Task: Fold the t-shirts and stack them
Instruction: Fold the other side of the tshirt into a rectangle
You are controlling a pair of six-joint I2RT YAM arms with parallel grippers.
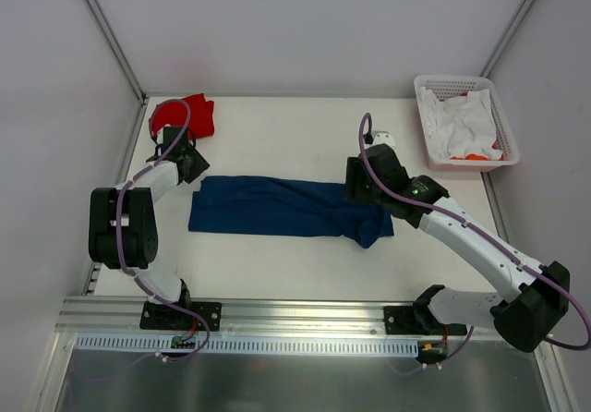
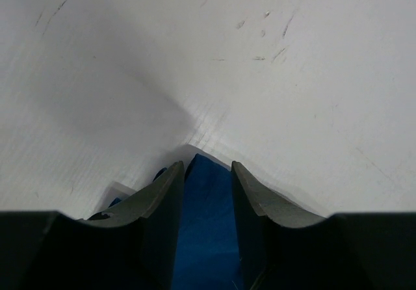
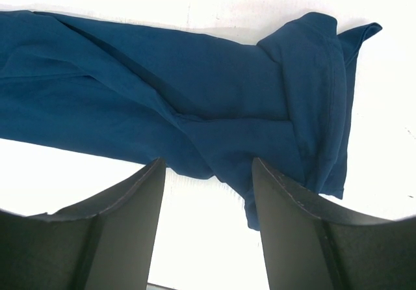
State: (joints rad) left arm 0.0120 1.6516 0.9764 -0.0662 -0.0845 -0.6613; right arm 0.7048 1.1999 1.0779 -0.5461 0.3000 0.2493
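Observation:
The navy blue t-shirt lies as a long folded strip across the middle of the table, and no print shows on it. The red t-shirt sits bunched at the back left corner. My left gripper is at the navy shirt's back left corner. In the left wrist view its jaws stand a little apart, with that corner of blue cloth between and under them. My right gripper hovers open at the strip's right end. The navy cloth's edge lies just past its fingertips, with bare table between them.
A pale pink basket holding white cloth stands at the back right corner. Walls close the table at the back and both sides.

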